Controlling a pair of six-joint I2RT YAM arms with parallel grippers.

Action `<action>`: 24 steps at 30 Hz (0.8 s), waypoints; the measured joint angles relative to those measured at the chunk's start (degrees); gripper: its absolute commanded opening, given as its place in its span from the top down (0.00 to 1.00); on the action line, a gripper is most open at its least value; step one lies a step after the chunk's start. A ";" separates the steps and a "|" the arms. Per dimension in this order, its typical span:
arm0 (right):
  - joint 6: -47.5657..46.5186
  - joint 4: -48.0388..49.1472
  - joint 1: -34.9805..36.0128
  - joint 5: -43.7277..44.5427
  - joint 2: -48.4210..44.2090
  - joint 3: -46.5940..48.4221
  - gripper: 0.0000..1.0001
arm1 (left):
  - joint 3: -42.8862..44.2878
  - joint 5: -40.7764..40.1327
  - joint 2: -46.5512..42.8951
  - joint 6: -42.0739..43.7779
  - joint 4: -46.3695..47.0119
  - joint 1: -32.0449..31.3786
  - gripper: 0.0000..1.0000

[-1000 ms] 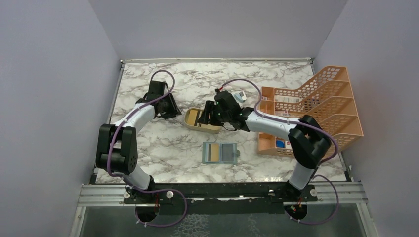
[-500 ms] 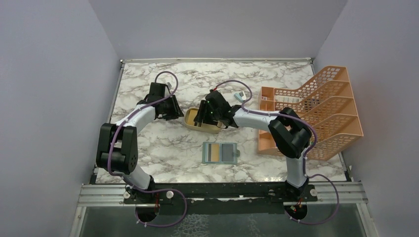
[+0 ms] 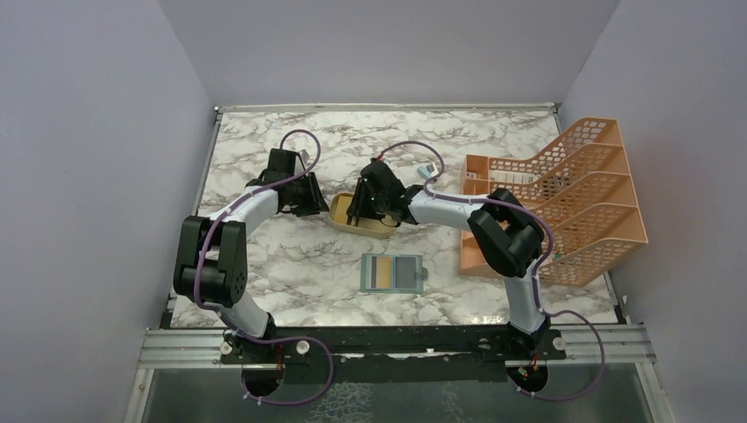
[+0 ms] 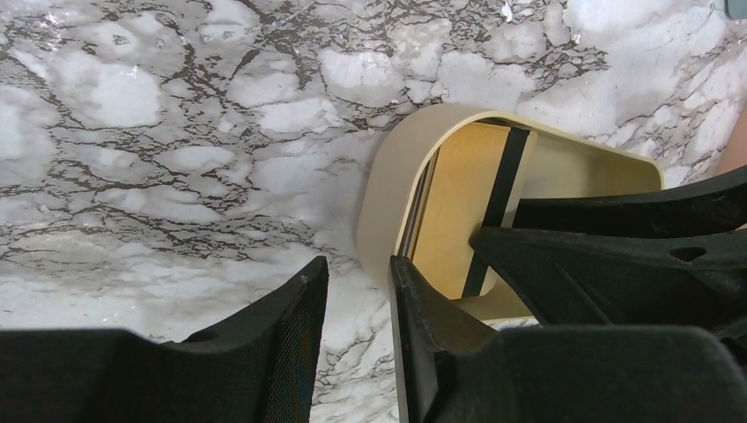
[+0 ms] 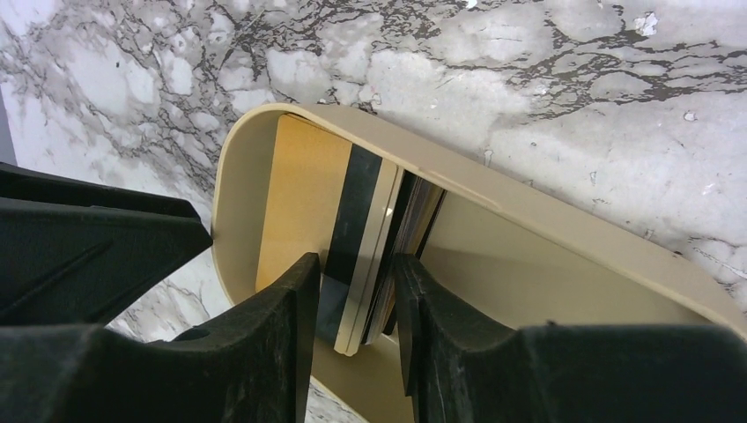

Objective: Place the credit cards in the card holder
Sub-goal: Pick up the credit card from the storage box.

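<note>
- The marble tabletop (image 3: 264,264) carries everything; my two arms reach over it from the near edge
- An orange mesh file rack (image 3: 581,189) stands along the right edge, well apart from both grippers
- The tan oval dish (image 3: 339,211) sits about midway between the left and right edges, a little nearer the far edge than the near one
- My left gripper (image 4: 357,264) is at the dish's left end, low over the marble; its jaws stand slightly apart with only bare tabletop between them, and one fingertip is just beside the dish's outer wall
- My right gripper (image 5: 357,264) reaches into the dish from the right; its jaws straddle the stack inside and the stack fills the gap, but I cannot tell whether the pads are pressing on it
- The card holder (image 3: 393,272) lies flat and open toward the near edge, between my two arm bases and apart from the dish; its left half shows tan-brown and its right half pale blue-grey
- The credit cards (image 5: 304,203) stand on edge inside the dish, leaning at its left end: a tan one with a black stripe in front, with pale and dark ones behind it
- A small blue-and-white gadget (image 3: 427,170) lies just beside the rack's far left corner
</note>
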 measured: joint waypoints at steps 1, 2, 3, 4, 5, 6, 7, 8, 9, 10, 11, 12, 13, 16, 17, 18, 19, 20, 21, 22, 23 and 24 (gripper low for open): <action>-0.11 0.04 0.00 0.04 0.09 0.02 0.66 | -0.04 0.02 0.00 0.13 -0.02 0.00 0.65; -0.22 0.07 0.00 0.07 0.09 0.02 0.67 | -0.04 0.02 0.00 0.20 -0.02 0.00 0.65; -0.28 0.07 0.00 0.13 0.09 0.02 0.68 | -0.04 0.02 0.00 0.28 0.00 0.00 0.65; -0.33 0.07 0.00 0.22 0.09 0.02 0.69 | -0.04 0.04 0.00 0.33 0.00 0.00 0.65; -0.37 0.07 0.00 0.31 0.09 0.02 0.70 | -0.04 0.07 0.00 0.37 0.00 0.00 0.65; -0.39 0.04 0.00 0.42 0.09 0.02 0.70 | -0.04 0.09 0.00 0.37 0.00 0.00 0.65; -0.44 0.07 0.00 0.50 0.09 0.02 0.71 | -0.04 0.11 0.00 0.39 0.00 0.00 0.65; -0.48 0.07 0.00 0.55 0.09 0.02 0.71 | -0.04 0.15 0.00 0.39 0.00 0.00 0.65; -0.52 0.07 0.00 0.57 0.09 0.02 0.71 | -0.04 0.15 0.00 0.42 0.00 0.00 0.65; -0.55 0.07 0.00 0.61 0.09 0.02 0.70 | -0.04 0.17 0.00 0.42 0.00 0.00 0.65; -0.59 0.07 0.00 0.63 0.09 0.02 0.69 | -0.04 0.17 0.00 0.44 0.00 0.00 0.65; -0.61 0.07 0.00 0.63 0.09 0.02 0.66 | -0.04 0.20 0.00 0.44 0.00 0.00 0.65; -0.72 0.09 0.00 0.63 0.09 0.02 0.64 | -0.04 0.22 0.02 0.50 0.00 0.00 0.65; -1.42 0.17 0.00 0.87 0.09 0.02 0.63 | -0.04 0.57 0.04 0.59 0.00 0.00 0.65; -1.68 0.13 0.00 1.05 0.09 0.02 0.64 | -0.04 0.74 0.09 0.61 0.00 0.00 0.65; -1.88 0.13 0.00 1.14 0.09 0.02 0.66 | -0.04 0.90 0.11 0.61 0.00 0.00 0.65; -1.99 0.13 0.00 1.27 0.07 0.02 0.67 | -0.04 1.05 0.13 0.63 0.00 0.00 0.65; -2.12 0.17 0.00 1.36 0.04 0.02 0.68 | -0.04 1.16 0.13 0.63 0.00 0.00 0.65; -2.27 0.20 0.00 1.53 -0.02 0.02 0.69 | -0.04 1.27 0.13 0.63 0.00 0.00 0.65; -2.47 0.20 0.00 1.79 -0.13 0.02 0.71 | -0.04 1.31 0.13 0.63 0.00 0.00 0.66; -2.64 0.17 0.09 2.14 -0.17 0.02 0.73 | -0.04 1.38 0.15 0.63 0.00 0.00 0.66; -2.80 0.15 0.17 2.54 -0.24 0.02 0.73 | -0.04 1.46 0.15 0.63 0.00 0.00 0.66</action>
